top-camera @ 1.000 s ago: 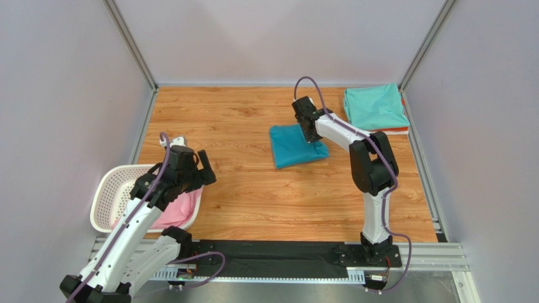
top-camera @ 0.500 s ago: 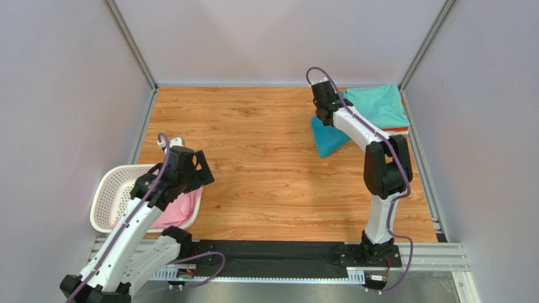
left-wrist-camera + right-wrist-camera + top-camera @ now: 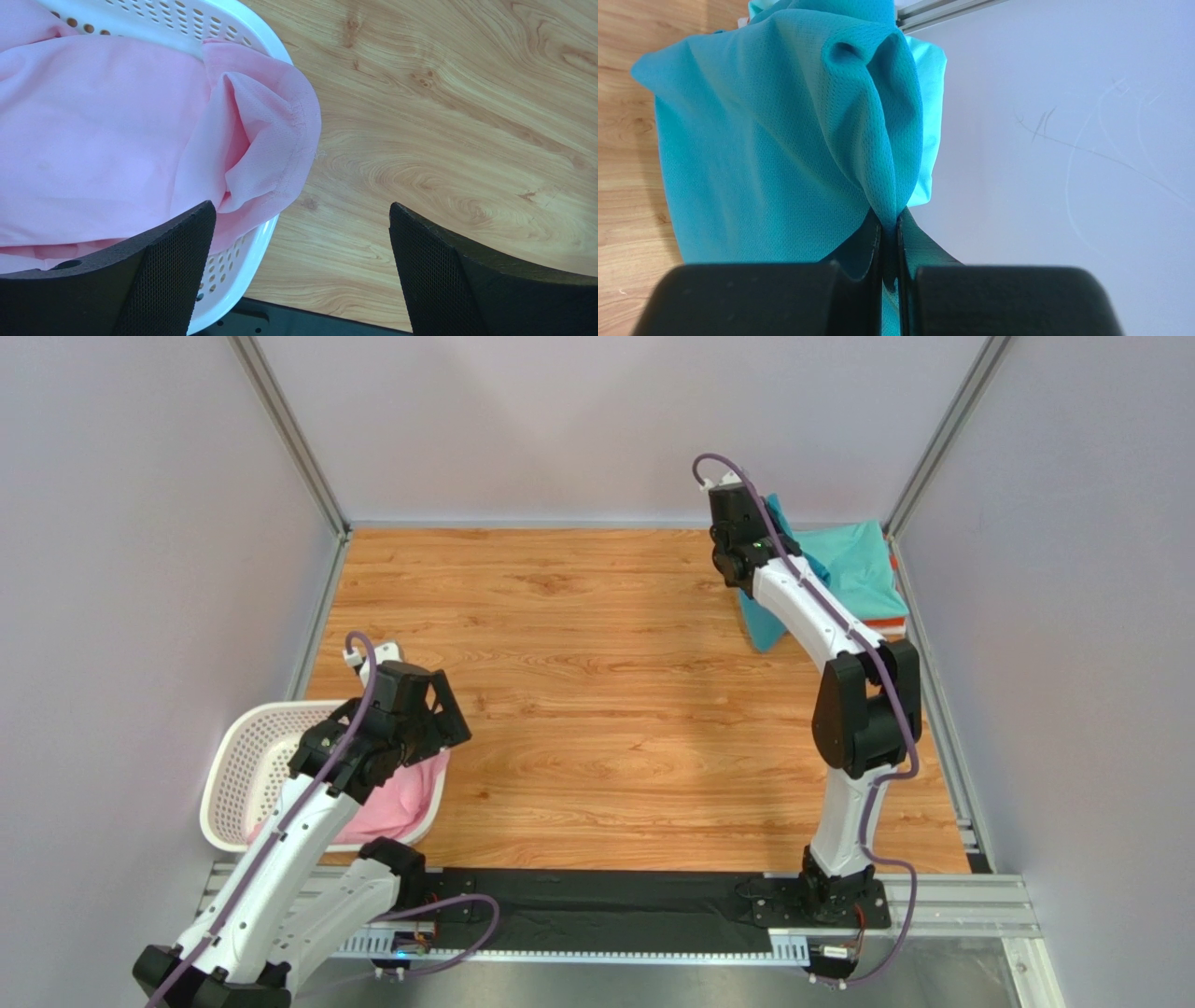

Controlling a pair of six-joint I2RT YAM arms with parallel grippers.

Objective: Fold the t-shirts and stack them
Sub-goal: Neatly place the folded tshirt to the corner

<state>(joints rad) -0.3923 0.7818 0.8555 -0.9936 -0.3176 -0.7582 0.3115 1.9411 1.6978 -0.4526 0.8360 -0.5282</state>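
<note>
My right gripper (image 3: 742, 546) is shut on a fold of the deep teal t-shirt (image 3: 762, 620) and holds it lifted at the far right; in the right wrist view the cloth (image 3: 773, 133) hangs from the pinched jaws (image 3: 889, 224). The folded mint green t-shirt (image 3: 863, 567) lies in the back right corner on an orange one, of which only a thin edge (image 3: 884, 626) shows. My left gripper (image 3: 428, 714) is open above the rim of the white basket (image 3: 246, 756), which holds the pink t-shirt (image 3: 386, 805), also in the left wrist view (image 3: 105, 147).
The basket rim (image 3: 277, 52) sits at the table's left front, next to the wooden tabletop (image 3: 589, 700). Grey walls and metal posts close in the table on three sides. A black strip runs along the near edge (image 3: 603, 903).
My right gripper has carried the deep teal t-shirt from the table's middle up and back to the right, toward the mint green stack. My left gripper has shifted slightly.
</note>
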